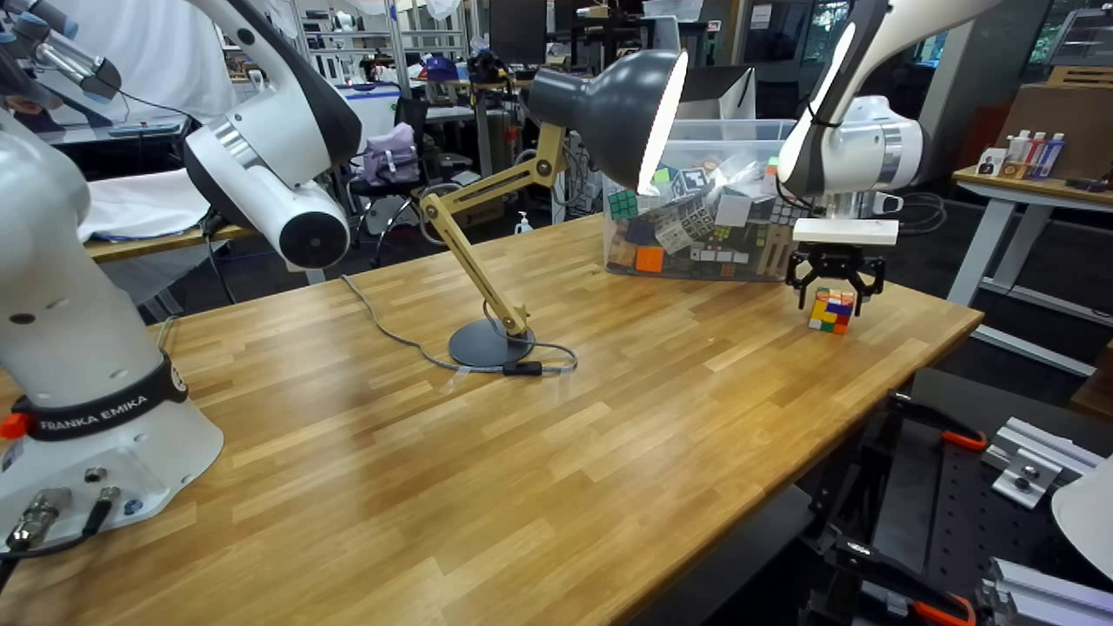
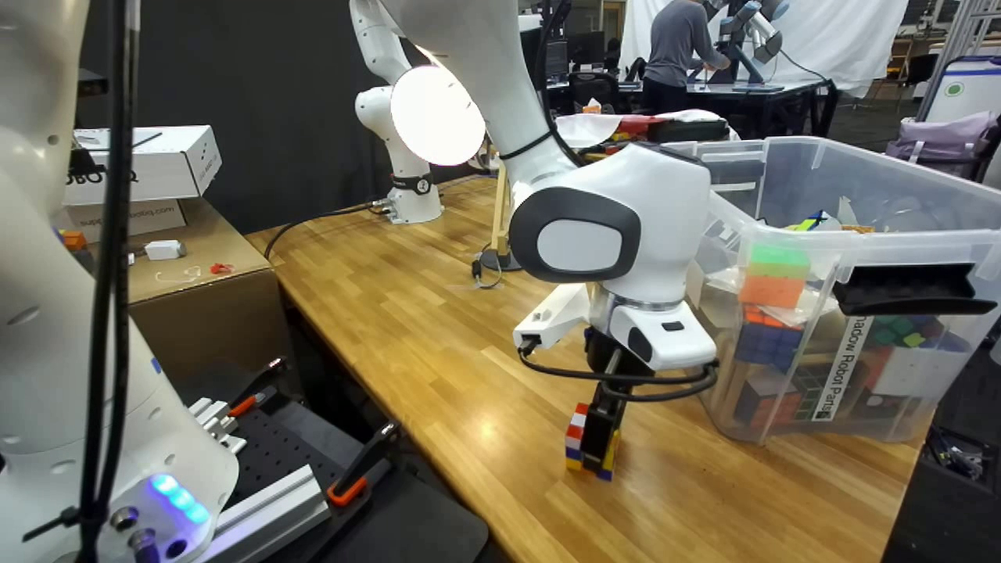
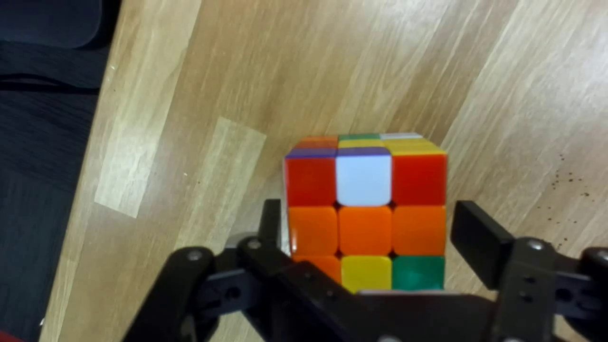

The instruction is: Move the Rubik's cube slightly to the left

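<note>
The Rubik's cube (image 1: 832, 311) sits on the wooden table near its far right end. It also shows in an exterior view (image 2: 575, 438), partly covered by a finger. In the wrist view the cube (image 3: 365, 204) shows a top of red, white, orange, yellow and green squares; its lower edge is hidden by the gripper body. My gripper (image 1: 830, 304) points down over the cube with one finger on each side. In the wrist view the gripper (image 3: 374, 228) is open, with a narrow gap beside the cube's left face and a gap at its right face.
A clear plastic bin (image 2: 727, 422) of mixed items stands on the table beside the arm. A desk lamp with a dark base (image 1: 487, 344) and a cord stands mid-table. The table edge (image 3: 90, 156) runs along the left in the wrist view. Another white arm (image 1: 78, 348) is mounted at the far end.
</note>
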{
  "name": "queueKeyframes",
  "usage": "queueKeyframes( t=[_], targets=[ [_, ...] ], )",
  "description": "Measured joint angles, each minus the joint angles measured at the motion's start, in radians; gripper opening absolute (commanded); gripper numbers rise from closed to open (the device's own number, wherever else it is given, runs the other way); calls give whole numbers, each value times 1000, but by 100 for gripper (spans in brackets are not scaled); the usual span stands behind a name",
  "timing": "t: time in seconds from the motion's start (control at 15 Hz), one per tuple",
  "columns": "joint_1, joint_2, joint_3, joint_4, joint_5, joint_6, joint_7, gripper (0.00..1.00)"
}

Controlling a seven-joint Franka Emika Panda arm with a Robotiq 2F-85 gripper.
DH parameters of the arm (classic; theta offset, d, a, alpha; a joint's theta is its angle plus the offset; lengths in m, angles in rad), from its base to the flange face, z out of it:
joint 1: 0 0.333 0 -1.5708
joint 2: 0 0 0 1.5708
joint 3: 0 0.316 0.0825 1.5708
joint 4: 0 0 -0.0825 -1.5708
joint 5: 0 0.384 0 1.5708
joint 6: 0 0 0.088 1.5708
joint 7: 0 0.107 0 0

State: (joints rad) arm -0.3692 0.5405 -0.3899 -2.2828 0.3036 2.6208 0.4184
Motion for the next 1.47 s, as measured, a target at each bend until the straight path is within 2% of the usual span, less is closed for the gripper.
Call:
queueKeyframes(
  t=[0.2, 0.27, 0.6, 0.8, 1.13, 1.47],
  targets=[
    [0, 0, 3, 0, 0, 3, 0, 40],
    [0, -2, 4, 0, 0, 6, 0, 38],
    [0, -18, 4, -9, -2, 43, -27, 38],
    [0, -39, 4, -33, -13, 62, -90, 38],
    [3, -100, 18, -91, -89, 63, -240, 38],
    [56, -169, 48, -105, -180, 47, -276, 38]
  ],
)
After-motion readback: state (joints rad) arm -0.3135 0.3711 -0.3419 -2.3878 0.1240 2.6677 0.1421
